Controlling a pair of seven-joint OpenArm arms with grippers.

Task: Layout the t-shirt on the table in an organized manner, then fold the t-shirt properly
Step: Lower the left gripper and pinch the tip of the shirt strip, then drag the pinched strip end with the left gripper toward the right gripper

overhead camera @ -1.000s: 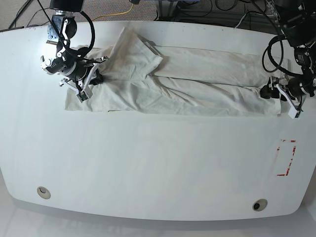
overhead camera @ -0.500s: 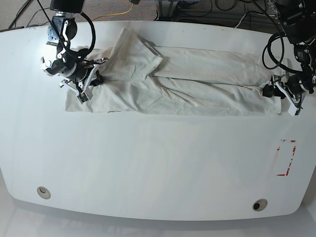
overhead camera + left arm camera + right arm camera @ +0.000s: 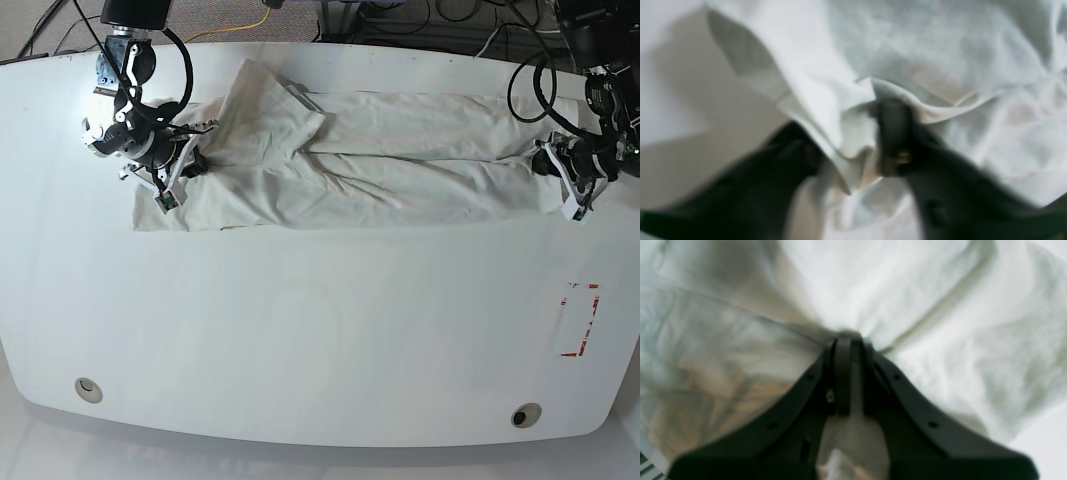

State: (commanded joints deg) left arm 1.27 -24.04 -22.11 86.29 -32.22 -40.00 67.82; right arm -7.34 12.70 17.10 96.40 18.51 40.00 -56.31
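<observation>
I hold the t-shirt [image 3: 400, 160] stretched between both pinching end effectors, left [image 3: 556, 172] and right [image 3: 186, 160]; folding remains.

A yellow cable [image 3: 243, 27] and black cables [image 3: 420, 15] were seen on the floor [image 3: 215, 15] behind.

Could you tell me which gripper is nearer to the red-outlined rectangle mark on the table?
Left. The left gripper grips the t-shirt end just up-table from the red mark; the right gripper holds the far opposite end.
</observation>
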